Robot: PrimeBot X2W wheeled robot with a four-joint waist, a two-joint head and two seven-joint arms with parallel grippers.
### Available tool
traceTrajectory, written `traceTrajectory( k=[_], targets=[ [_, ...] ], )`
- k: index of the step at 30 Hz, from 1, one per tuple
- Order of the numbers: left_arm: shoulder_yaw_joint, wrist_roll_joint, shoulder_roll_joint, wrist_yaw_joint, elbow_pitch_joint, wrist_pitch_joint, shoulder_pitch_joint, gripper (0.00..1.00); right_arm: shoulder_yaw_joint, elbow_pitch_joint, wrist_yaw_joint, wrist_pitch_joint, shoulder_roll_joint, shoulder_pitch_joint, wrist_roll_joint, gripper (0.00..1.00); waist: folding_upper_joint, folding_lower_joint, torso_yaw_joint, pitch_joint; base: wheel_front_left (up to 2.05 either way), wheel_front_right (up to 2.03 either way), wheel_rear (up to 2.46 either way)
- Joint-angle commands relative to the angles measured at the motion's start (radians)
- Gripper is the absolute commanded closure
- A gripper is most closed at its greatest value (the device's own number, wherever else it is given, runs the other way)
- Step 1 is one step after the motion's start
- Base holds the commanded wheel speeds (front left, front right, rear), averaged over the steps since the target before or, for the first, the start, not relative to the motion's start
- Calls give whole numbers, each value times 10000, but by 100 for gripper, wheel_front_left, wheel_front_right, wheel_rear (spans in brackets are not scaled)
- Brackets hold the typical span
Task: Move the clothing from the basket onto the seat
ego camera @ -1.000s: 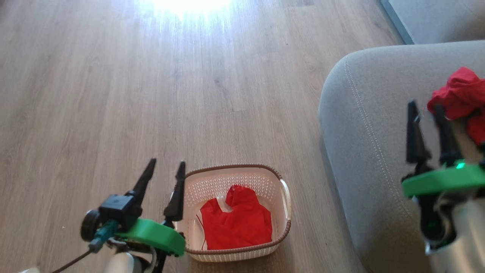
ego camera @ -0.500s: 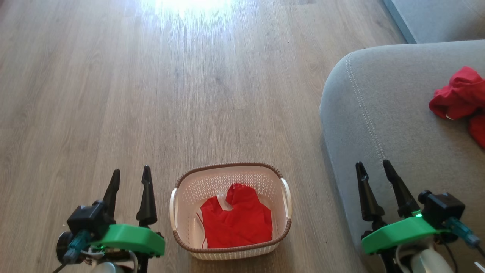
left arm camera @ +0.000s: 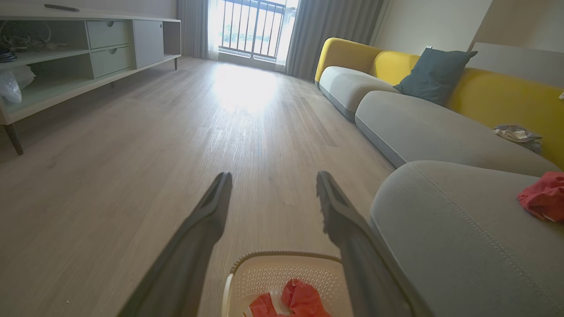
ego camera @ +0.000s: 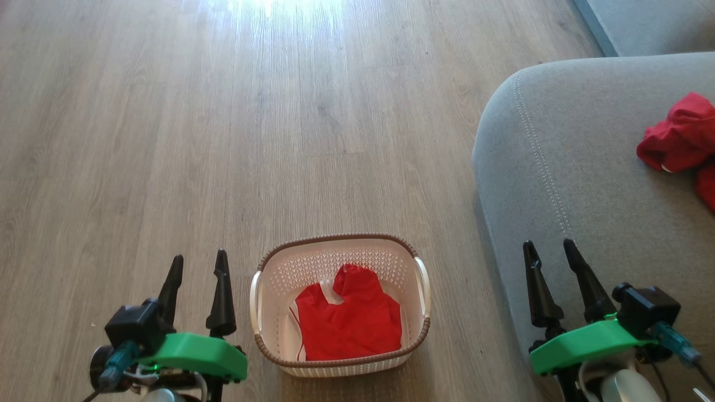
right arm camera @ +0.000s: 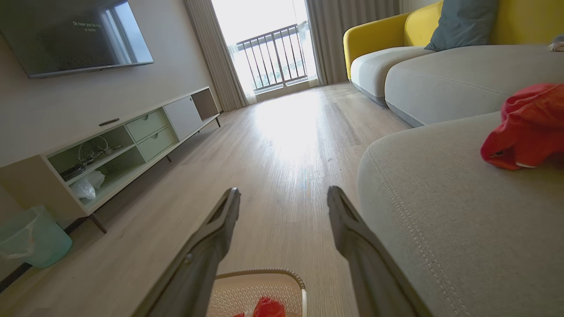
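Now | clothing (ego camera: 349, 326) in basket (ego camera: 335, 238) between left and right jaws | both apart, empty

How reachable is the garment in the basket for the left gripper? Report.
Likely yes: the left gripper stands open beside the basket, whose top is open, and the red garment lies uncovered inside.

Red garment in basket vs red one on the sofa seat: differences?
Place: the basket garment lies inside the basket on the floor; the seat garment sits on the seat. Look: the basket garment shows white panels and trim; the seat garment looks plain red. Pose: the basket garment lies fairly flat; the seat garment is bunched up. Both are bright red soft fabric.
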Motion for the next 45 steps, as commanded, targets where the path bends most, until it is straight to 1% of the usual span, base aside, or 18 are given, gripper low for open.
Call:
traceTrajectory(
  k=[1,25,29,31,33,35,40,41,45],
  targets=[
    [295,64,-14,0,-298,-51,-273,0,191,-291,71,-64,24,-174,-7,0,0,1,-2,2,0,0,0],
    [155,-13,-14,-106,-237,-51,-291,0,-69,-321,71,-64,115,-298,153,0,0,1,-94,23,0,0,0],
    [57,-3,-14,-157,-84,-51,-285,0,-252,-238,71,-65,49,-341,-407,0,0,1,-244,209,0,0,0],
    [-76,33,-14,-227,202,-51,-282,0,-419,-219,71,-65,79,-354,-435,0,0,1,-354,365,0,0,0],
    [-169,125,-14,-304,494,-51,-328,0,-521,-225,71,-65,105,-387,-480,0,0,1,-511,576,0,0,0],
    [-260,224,-14,-373,760,-51,-439,0,-499,-292,71,-65,121,-477,-552,0,0,1,-700,1044,0,0,0],
    [-480,891,-14,-703,1485,-51,-1287,0,-713,-641,71,-65,153,-907,-655,0,0,1,-1040,2642,0,0,0],
    [-480,891,-14,-703,1485,-51,-1287,0,-713,-641,71,-65,153,-907,-655,0,0,1,-1040,2642,0,0,0],
    [-505,1650,-14,-1104,2296,-51,-2280,0,-690,-926,71,-65,168,-1267,-530,0,0,1,-1242,4063,0,0,0]
  ],
)
